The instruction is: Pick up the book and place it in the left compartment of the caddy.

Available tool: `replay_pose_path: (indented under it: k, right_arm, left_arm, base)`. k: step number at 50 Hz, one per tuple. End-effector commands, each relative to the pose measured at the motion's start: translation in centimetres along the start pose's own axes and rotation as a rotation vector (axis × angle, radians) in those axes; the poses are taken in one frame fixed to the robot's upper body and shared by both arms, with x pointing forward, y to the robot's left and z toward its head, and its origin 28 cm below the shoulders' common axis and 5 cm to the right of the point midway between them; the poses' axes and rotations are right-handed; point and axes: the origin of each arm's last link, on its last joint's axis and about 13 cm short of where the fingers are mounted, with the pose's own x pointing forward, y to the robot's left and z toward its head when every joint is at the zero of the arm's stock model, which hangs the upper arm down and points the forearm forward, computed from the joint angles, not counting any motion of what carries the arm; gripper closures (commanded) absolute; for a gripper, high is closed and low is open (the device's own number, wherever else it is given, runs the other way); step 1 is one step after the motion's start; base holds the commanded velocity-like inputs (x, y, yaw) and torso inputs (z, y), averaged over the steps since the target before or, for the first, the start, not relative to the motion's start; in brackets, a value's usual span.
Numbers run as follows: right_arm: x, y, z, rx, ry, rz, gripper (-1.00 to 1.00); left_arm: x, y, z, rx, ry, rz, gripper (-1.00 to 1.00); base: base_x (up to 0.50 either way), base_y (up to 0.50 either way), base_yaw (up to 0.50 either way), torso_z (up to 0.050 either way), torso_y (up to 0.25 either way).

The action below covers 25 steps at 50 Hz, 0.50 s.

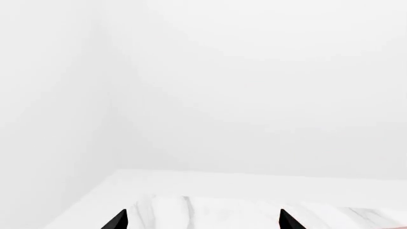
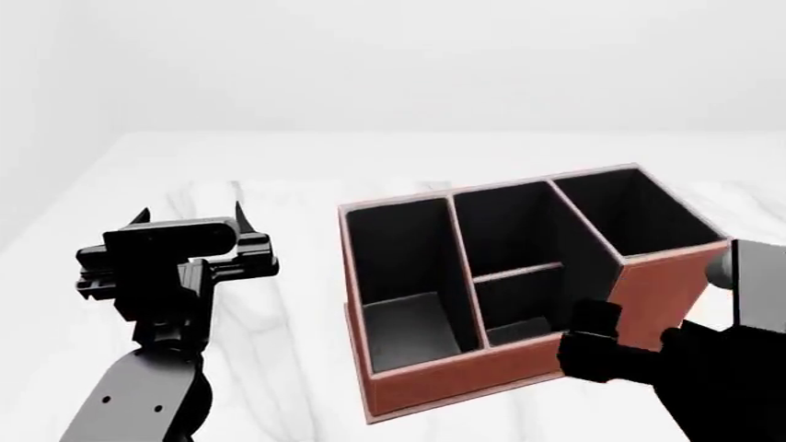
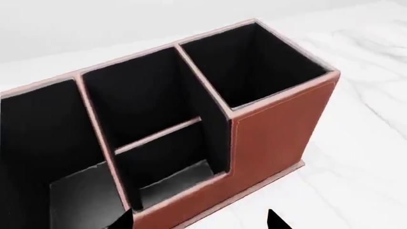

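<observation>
The reddish-brown caddy (image 2: pixel 467 373) with black lining stands on the white marble table, right of centre. Its left compartment (image 2: pixel 399 267) is a long black slot; only a grey floor shows in it. The book is not in view in any frame. My left gripper (image 2: pixel 190 215) is open and empty, left of the caddy and apart from it; the left wrist view shows its tips (image 1: pixel 202 220) over bare marble. My right gripper (image 3: pixel 200 222) is open and empty, close to the caddy's front wall (image 3: pixel 279 129). The left compartment (image 3: pixel 38 143) also shows in the right wrist view.
The marble table (image 2: pixel 283 304) runs back to a white wall. My right arm (image 2: pixel 687 368) fills the lower right corner, just in front of the caddy. The caddy's tall square slot (image 2: pixel 620 216) is at its right end, with two short divided slots (image 2: pixel 510 276) in the middle.
</observation>
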Motion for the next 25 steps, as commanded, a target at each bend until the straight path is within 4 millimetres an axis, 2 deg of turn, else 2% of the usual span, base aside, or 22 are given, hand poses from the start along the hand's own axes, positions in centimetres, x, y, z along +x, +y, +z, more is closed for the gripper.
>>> replay_pose_path:
  k: [1, 14, 25]
  right_arm:
    - [-1.3, -0.9, -0.8, 0.137, 0.201, -0.082, -1.00]
    - [-1.3, -1.4, -2.4, 0.233, 0.273, -0.126, -1.00]
    - [-1.7, -1.8, -2.6, 0.256, 0.280, -0.175, -1.00]
  left_arm:
    - [-0.1, 0.0, -0.1, -0.001, 0.000, 0.001, -1.00]
    - [0.0, -0.1, -0.2, 0.003, 0.002, -0.002, -1.00]
    - [0.1, -0.2, -0.5, 0.004, 0.009, -0.003, -1.00]
  base:
    - [0.00, 0.00, 0.00, 0.000, 0.000]
    - [0.00, 0.00, 0.00, 0.000, 0.000]
    - [0.00, 0.00, 0.00, 0.000, 0.000]
